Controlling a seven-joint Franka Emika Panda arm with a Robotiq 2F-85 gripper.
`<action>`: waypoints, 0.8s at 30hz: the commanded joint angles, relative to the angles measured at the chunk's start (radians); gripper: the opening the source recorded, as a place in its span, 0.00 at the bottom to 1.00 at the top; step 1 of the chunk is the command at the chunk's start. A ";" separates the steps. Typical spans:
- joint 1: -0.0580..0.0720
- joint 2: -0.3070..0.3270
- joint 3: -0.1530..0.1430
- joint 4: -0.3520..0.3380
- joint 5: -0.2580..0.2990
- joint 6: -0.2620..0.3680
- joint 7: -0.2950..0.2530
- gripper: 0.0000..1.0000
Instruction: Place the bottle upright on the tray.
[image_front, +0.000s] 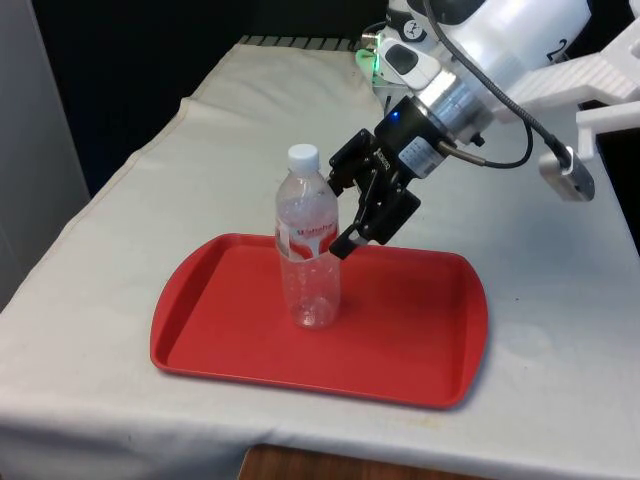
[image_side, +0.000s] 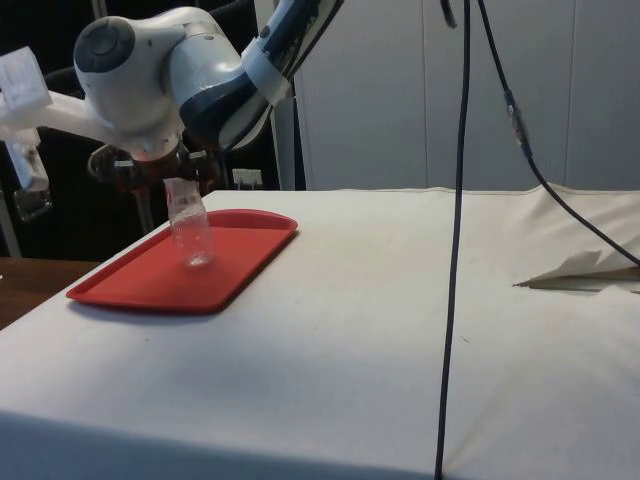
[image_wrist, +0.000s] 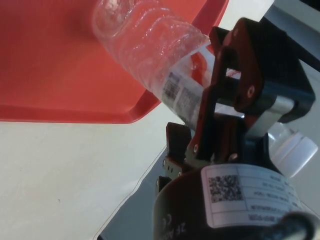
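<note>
From the front I see my fingers (image_front: 345, 215) spread open around the label of the bottle (image_front: 307, 240), not clearly pressing it. The bottle stands upright near the middle of the red tray (image_front: 420, 345), white cap (image_front: 303, 156) up. From the side, the bottle (image_side: 190, 232) stands on the tray (image_side: 150, 285) near the surface's far corner. At the wrist, one finger (image_wrist: 220, 95) lies beside the label.

Bottle (image_front: 308, 250): clear ribbed plastic, glossy; paper-like label; white plastic cap (image_front: 303, 156). Tray (image_front: 420, 340): red plastic, smooth, slight sheen. Cloth (image_front: 560, 300) over the table: white, matt, creased. Gripper (image_front: 345, 215): black, matt.
</note>
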 joint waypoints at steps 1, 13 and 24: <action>0.000 0.000 0.001 0.002 0.001 0.002 0.000 1.00; 0.012 -0.014 0.006 -0.007 0.003 -0.021 0.006 1.00; 0.010 -0.068 0.014 -0.022 0.011 -0.050 -0.014 1.00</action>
